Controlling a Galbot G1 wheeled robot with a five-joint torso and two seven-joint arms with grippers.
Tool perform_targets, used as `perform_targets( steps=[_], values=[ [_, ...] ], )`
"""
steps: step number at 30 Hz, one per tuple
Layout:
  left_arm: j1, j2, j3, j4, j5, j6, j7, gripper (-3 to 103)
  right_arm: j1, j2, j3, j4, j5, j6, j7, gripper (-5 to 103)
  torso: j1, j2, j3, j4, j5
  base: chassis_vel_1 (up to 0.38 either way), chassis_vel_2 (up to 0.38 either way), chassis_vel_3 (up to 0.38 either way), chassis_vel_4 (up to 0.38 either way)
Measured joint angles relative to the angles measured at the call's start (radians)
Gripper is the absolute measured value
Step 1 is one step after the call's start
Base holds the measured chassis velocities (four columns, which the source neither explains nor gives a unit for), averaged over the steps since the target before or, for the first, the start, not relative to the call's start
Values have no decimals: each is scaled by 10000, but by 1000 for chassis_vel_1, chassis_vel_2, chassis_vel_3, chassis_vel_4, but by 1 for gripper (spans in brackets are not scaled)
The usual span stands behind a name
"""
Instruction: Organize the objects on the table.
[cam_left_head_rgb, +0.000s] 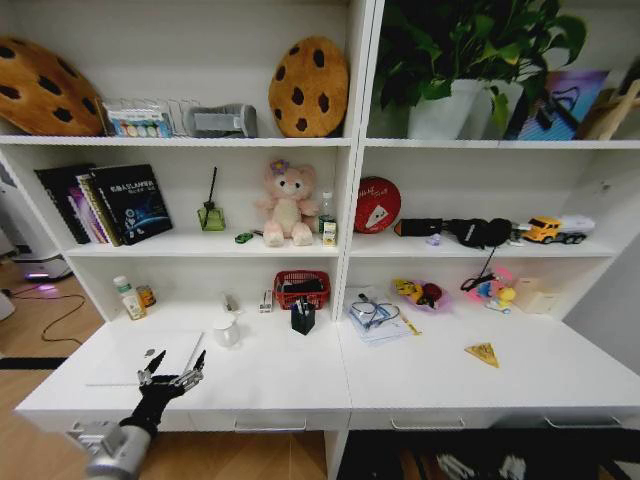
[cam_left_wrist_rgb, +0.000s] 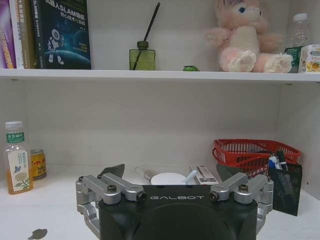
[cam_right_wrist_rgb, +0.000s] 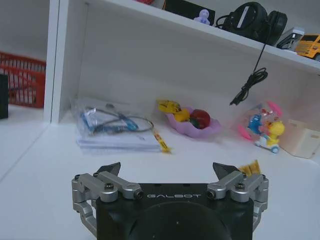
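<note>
**Left arm lined up over the tabletop, nothing grabbed yet**

The left tool (cam_left_head_rgb: 172, 371) is hovering low over the near-left part of the tabletop (cam_left_head_rgb: 280, 385), fingers spread and holding nothing. The arm comes up from the bottom-left corner, wrist roughly level, tool facing the shelving. Straight ahead of it sits a small white cup (cam_left_wrist_rgb: 168, 178), with the black pen holder (cam_left_wrist_rgb: 283, 187) and red basket (cam_left_wrist_rgb: 252, 152) off to one side and a tea bottle (cam_left_wrist_rgb: 15, 157) near the back wall on the other.

My guess is the cup is the target, so I'd keep the fingers spread, go in slow and centred, and only close once they're on both sides of it (minding the handle on its side).

The right tool (cam_right_wrist_rgb: 170, 177) is also unclenched, parked low at the right half of the tabletop, facing the packet of cables (cam_right_wrist_rgb: 112, 130) and pink fruit dish (cam_right_wrist_rgb: 192, 125).
</note>
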Motion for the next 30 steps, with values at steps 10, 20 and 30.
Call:
perform_targets(
  steps=[10,20,30],
  values=[
    [0,0,0,1,0,0,-1,100,2265,-563,1681,-979,2558,-1714,-1245,100,3,-1,1,-11,-8,-12,-19,11,9],
    [0,0,1,0,0,1,1,100,2145,-375,2172,-1174,2661,-1578,-1592,100,1,0,1,-6,-3,-134,-152,133,164],
    [0,0,0,0,0,0,-3,100,2429,-346,1833,-1136,2463,-1587,-1578,100,0,1,-1,-5,-5,-272,-256,275,259]
  ],
)
